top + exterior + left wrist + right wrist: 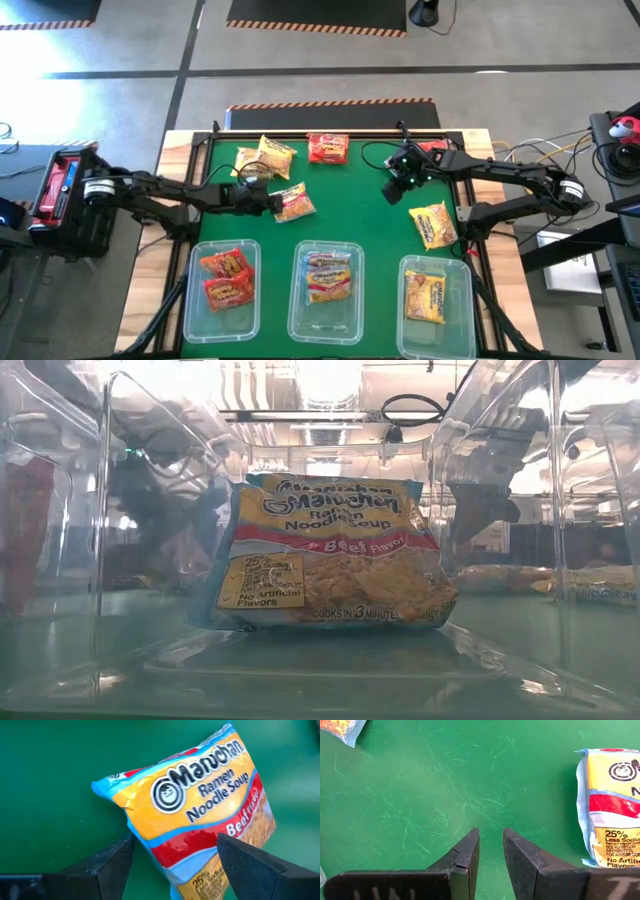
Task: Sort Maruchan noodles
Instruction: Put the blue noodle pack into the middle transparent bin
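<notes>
Several Maruchan packets lie loose on the green mat: a yellow pair (pixel 268 157), a red one (pixel 328 148), a yellow one (pixel 433 225) near the right arm and a yellow-red beef packet (pixel 295 203). My left gripper (pixel 276 200) is open and low at the beef packet (pixel 200 795), with its fingers either side of the packet's near end (pixel 185 865). My right gripper (pixel 402 182) hovers over bare mat with its fingers (pixel 491 832) a narrow gap apart. The yellow packet (pixel 612 810) lies off to one side of it. My left gripper comes slanting down from the table's left and straddles the beef packet's near end (pixel 165 855). One finger (pixel 240 865) stands right at the wrapper's edge, but I cannot tell whether either finger touches it.
Three clear tubs stand along the near edge: the left (pixel 190 300) with red packets, the middle (pixel 296 305) with yellow-pink ones, the right (pixel 468 300) with a yellow one. The low view looks through a tub wall at a beef packet (pixel 330 550). Bare mat lies between the arms.
</notes>
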Available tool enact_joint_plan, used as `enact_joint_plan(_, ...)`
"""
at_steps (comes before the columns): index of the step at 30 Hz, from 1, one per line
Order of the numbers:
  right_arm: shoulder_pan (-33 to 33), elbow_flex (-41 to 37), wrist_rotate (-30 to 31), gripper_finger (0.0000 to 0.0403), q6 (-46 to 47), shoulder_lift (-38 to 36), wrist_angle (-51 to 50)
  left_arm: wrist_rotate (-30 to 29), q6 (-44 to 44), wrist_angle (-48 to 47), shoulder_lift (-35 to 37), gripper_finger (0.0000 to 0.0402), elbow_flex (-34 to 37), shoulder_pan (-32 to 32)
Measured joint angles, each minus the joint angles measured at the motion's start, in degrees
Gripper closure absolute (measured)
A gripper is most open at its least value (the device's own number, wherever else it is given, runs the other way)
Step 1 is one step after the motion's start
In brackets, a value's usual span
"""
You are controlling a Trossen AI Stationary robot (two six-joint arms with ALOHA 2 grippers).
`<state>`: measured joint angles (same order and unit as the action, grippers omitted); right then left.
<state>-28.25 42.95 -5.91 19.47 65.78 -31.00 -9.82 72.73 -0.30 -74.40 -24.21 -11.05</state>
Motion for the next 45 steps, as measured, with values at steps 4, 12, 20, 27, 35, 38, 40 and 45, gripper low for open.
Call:
enact_joint_plan(4,0.0,0.0,0.0,0.0326,0.0,0.0,0.0,0.1,2.8,7.0,-1.4,0.0136,3.0,0.0)
enact_joint_plan(12,0.0,0.0,0.0,0.0326,0.0,0.0,0.0,-0.1,1.7,14.6,-6.3,0.0137,3.4,-0.1)
enact_joint_plan(20,0.0,0.0,0.0,0.0326,0.0,0.0,0.0,0.0,-0.2,20.8,-10.1,0.0163,3.4,-0.1)
enact_joint_plan(27,0.0,0.0,0.0,0.0326,0.0,0.0,0.0,0.4,-3.2,24.1,-10.9,0.0221,3.6,-0.1)
enact_joint_plan(35,0.0,0.0,0.0,0.0326,0.0,0.0,0.0,1.8,-4.3,25.4,-11.0,0.0261,3.6,-0.1)
enact_joint_plan(38,0.0,0.0,0.0,0.0326,0.0,0.0,0.0,2.5,-4.7,25.8,-10.8,0.0271,3.6,-0.1)
enact_joint_plan(40,0.0,0.0,0.0,0.0326,0.0,0.0,0.0,2.7,-4.8,26.2,-10.8,0.0277,3.6,-0.1)
enact_joint_plan(45,0.0,0.0,0.0,0.0326,0.0,0.0,0.0,2.8,-6.9,29.4,-10.8,0.0294,3.7,-0.1)
